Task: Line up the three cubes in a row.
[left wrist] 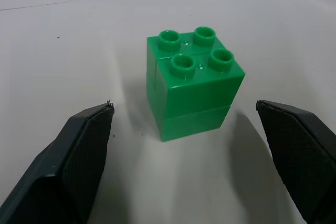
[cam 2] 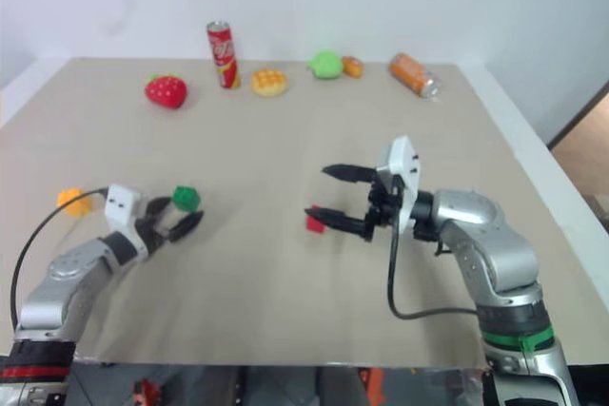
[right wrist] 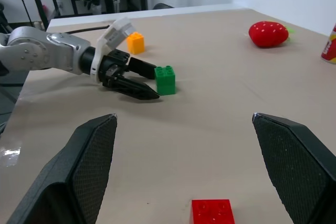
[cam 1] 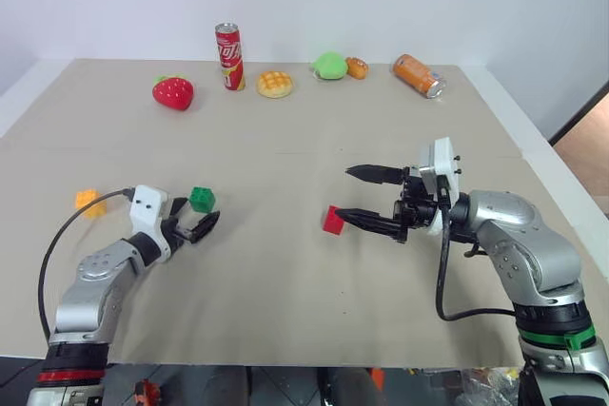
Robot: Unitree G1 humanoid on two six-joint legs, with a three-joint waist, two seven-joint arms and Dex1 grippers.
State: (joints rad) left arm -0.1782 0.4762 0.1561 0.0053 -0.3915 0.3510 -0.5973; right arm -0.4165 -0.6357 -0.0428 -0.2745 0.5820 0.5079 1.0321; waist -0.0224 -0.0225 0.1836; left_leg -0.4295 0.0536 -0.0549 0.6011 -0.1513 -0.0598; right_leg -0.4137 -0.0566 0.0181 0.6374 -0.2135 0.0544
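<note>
The green cube [cam 1: 202, 199] stands studs-up on the table at the left. My left gripper [cam 1: 201, 216] is open, its fingers [left wrist: 84, 145] on either side of the cube's near end without touching it. The orange-yellow cube [cam 1: 90, 202] lies further left, beside the left wrist. The red cube [cam 1: 332, 221] sits near the table's middle. My right gripper [cam 1: 341, 193] is open and points left, its lower fingertip right by the red cube; from the right wrist, the red cube [right wrist: 212, 212] lies low between the spread fingers [right wrist: 89, 166].
Along the far edge of the table [cam 1: 285, 330] are a toy strawberry [cam 1: 173, 92], an upright red can [cam 1: 228, 56], a yellow waffle toy [cam 1: 274, 84], a round green toy fruit [cam 1: 330, 66], a small orange toy [cam 1: 357, 67] and an orange can on its side [cam 1: 419, 75].
</note>
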